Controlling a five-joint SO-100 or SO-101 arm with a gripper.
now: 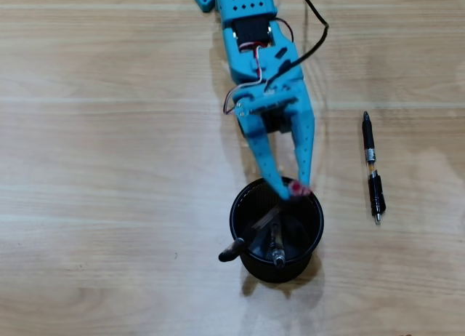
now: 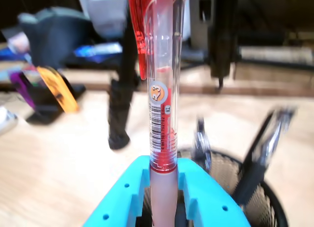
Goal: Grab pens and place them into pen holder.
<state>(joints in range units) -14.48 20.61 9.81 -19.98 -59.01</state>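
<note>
Where the blue arm (image 1: 251, 30) reaches down from 12 o'clock in the overhead view, the hand (image 1: 294, 190) sits above the 12 o'clock rim of the pen holder (image 1: 312, 227), its two fingers clamped on the red pen (image 1: 298, 188). In the wrist view the hand (image 2: 163, 180) grips the red pen (image 2: 162, 89) by its pale grip section, and the pen stands upright with its clear barrel and red clip rising to the top edge of the picture. The pen holder (image 2: 267, 202), a round black mesh cup, lies directly under the fingers in that view. Two pens stand inside the cup: a black-capped pen (image 1: 243, 245) leans over the rim at 8 o'clock, and a grey and clear pen (image 1: 275, 246) leans toward 6 o'clock. The black and clear pen (image 1: 373, 166) lies flat on the wooden table (image 1: 109, 169) at 3 o'clock from the hand, well apart from the cup, running roughly 12 to 6 o'clock.
</note>
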